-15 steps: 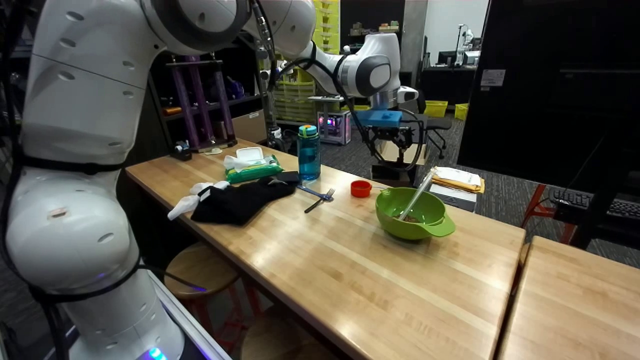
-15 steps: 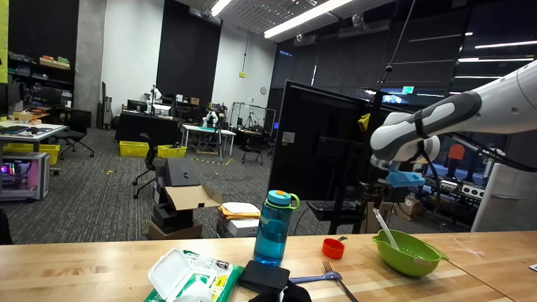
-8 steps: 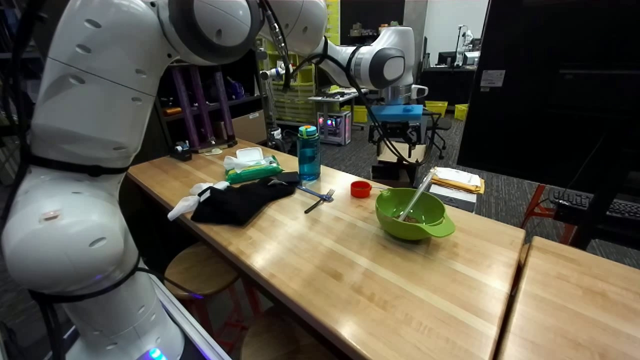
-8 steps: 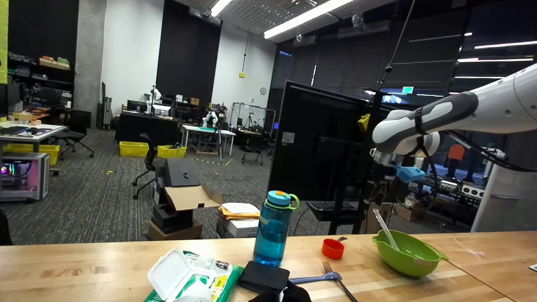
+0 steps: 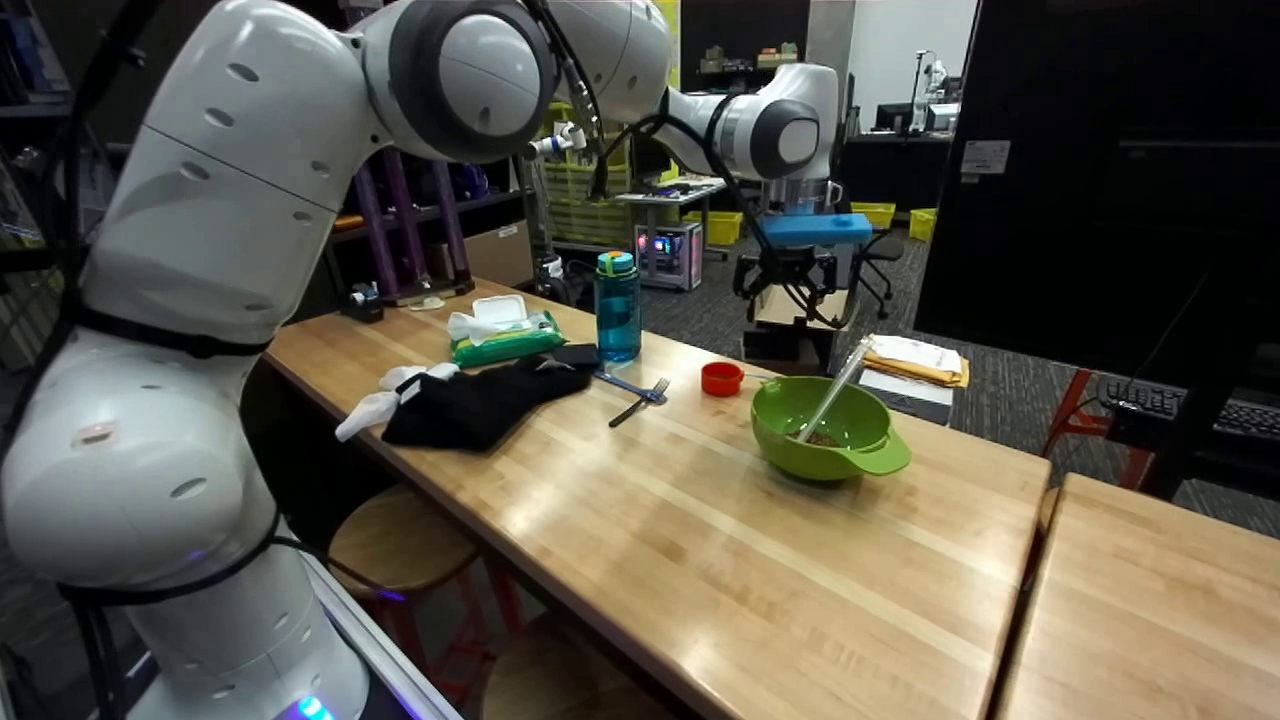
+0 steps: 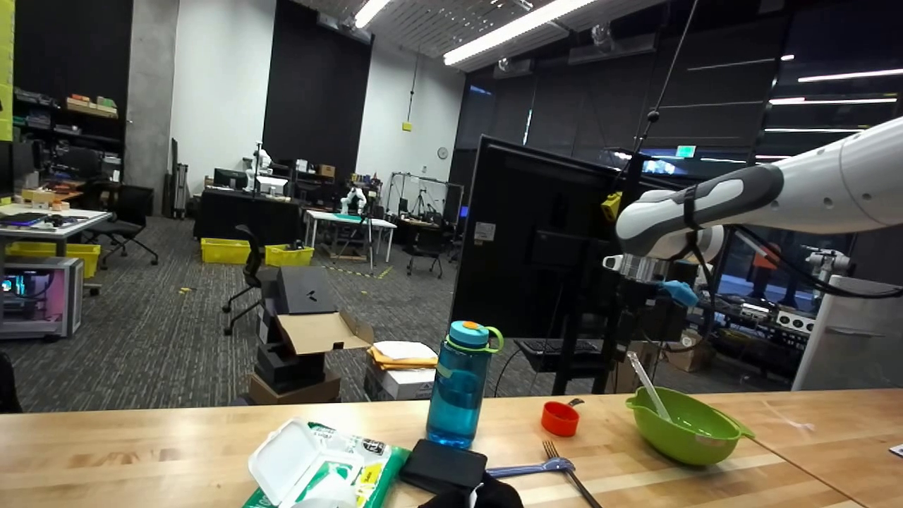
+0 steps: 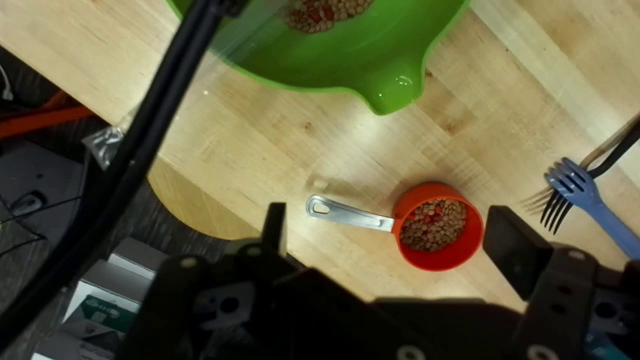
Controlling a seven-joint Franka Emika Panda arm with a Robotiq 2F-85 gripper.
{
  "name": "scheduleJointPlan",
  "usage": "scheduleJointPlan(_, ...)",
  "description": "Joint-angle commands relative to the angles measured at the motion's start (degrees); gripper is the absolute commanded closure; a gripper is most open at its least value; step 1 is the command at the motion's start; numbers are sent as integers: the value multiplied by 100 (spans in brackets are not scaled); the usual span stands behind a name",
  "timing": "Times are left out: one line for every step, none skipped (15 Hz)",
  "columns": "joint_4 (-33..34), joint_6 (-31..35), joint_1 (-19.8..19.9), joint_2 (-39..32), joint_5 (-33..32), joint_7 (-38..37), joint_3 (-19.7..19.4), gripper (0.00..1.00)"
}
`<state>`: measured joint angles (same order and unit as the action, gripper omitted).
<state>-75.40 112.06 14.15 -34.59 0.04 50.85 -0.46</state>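
Note:
My gripper (image 7: 387,212) stands open with nothing held; its dark fingers (image 7: 517,250) are wide apart in the wrist view. Seen between them, lower down on the table, is a red measuring cup (image 7: 470,245) with a silver handle (image 7: 350,215), part filled with brown and red lentil-like bits. In an exterior view the gripper (image 5: 787,290) hangs well above the cup (image 5: 721,379), not touching it. Close by stands a green spouted bowl (image 5: 820,458) with similar bits and a clear utensil (image 5: 833,395) leaning in it; the wrist view cuts off the bowl (image 7: 350,70).
A blue utensil (image 7: 615,225) and a dark fork (image 7: 556,210) lie crossed near the cup. Farther along the table (image 5: 680,560) are a blue bottle (image 5: 618,310), a green wipes pack (image 5: 508,342) and black cloth (image 5: 485,405). A black screen (image 6: 536,240) rises beyond the table.
My arm has swung, and the blue block at its wrist has shifted right in an exterior view and turned. The gripper stays open. The cup, bowl and other tabletop things have not moved.

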Motion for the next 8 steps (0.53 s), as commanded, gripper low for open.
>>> scheduleJointPlan(691,-368,13,-446,-157,739,74,0)
scheduleJointPlan(825,-431,3,-540,-190,896,69,0)
scheduleJointPlan(999,-489,7,-670,-212,1080,70,0)
scheduleJointPlan(1142,-575,2,-768,-238,1229,65,0)
scheduleJointPlan(1284,-641,-7,-870,-266,1366,56,0)
scheduleJointPlan(1426,-706,-8,-978,-281,1510,58,0)
scheduleJointPlan(1559,-808,-10,-1079,-304,1657,59,0)
scheduleJointPlan(1697,-894,-12,-1178,-321,1800,61,0)
